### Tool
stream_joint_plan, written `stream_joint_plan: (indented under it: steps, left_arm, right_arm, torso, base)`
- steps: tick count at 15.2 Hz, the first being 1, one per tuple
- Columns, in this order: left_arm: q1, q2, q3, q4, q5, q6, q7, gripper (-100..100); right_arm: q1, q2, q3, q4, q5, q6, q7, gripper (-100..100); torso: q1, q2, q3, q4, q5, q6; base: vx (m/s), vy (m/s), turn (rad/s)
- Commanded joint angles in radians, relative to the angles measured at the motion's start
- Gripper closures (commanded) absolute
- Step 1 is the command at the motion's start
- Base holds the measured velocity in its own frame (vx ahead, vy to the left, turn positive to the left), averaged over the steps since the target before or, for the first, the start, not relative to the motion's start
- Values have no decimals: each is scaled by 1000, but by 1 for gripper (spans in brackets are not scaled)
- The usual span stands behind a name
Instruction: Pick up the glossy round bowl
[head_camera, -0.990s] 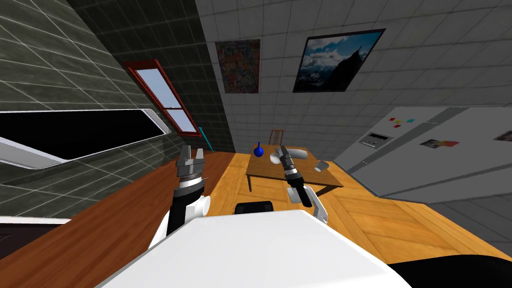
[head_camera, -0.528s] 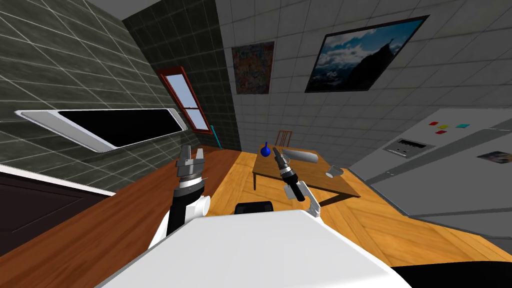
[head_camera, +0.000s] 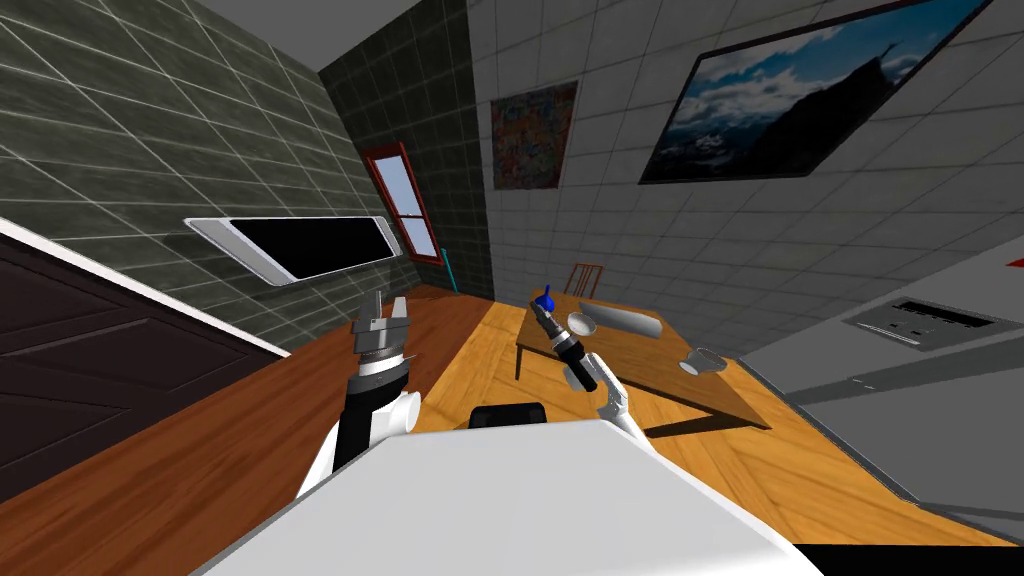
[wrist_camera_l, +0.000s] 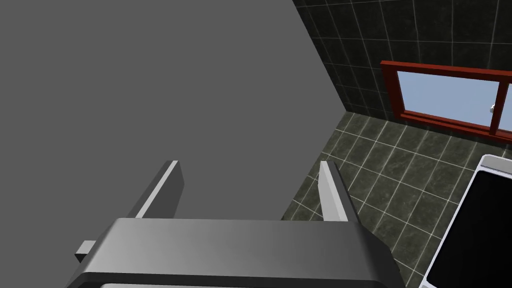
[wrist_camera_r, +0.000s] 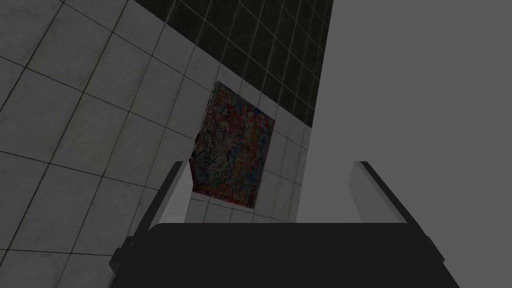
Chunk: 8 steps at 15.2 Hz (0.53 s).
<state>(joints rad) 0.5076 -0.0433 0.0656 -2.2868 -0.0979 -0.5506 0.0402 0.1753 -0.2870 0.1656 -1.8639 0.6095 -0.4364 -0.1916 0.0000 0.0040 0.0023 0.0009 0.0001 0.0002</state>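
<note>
A white round bowl (head_camera: 581, 322) sits on the wooden table (head_camera: 640, 375) ahead, near the table's far left part. My right gripper (head_camera: 537, 309) is raised in front of the table, just left of the bowl in the head view and well short of it. Its fingers (wrist_camera_r: 172, 192) stand open with nothing between them; the right gripper (wrist_camera_r: 272, 192) points up at a wall. My left gripper (head_camera: 382, 322) is held upright over the brown floor, and in its wrist view the left gripper (wrist_camera_l: 252, 187) is open and empty.
On the table also stand a blue vase (head_camera: 545, 298), a grey cylinder (head_camera: 626, 320) and a grey cup (head_camera: 703, 362). A chair (head_camera: 585, 278) is behind it. A brown floor (head_camera: 200, 450) runs along my left, a grey fridge (head_camera: 900, 340) along my right.
The whole head view has shifted: I have moved closer to the table and turned. My right arm now points more to the left, and the bowl shows beside its tip.
</note>
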Motion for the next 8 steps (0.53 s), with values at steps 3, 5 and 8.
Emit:
stream_joint_plan:
  steps: [3,5,8]
  left_arm:
    - [0,0,0,0,0,0,0,0]
    - [0,0,0,0,0,0,0,0]
    - [0,0,0,0,0,0,0,0]
  right_arm:
    - [-38,-38,23,55,73,-9,-8,-100]
    - [-72,-73,46,105,129,-16,-14,-100]
    - [-106,-111,70,156,185,-24,-20,-100]
  torso:
    - [0,-1,0,0,0,-1]
    - [-1,-1,0,0,0,-1]
    - [-2,-1,-1,0,0,0]
  base:
    - [0,21,178]
    - [4,13,207]
    - [5,1,216]
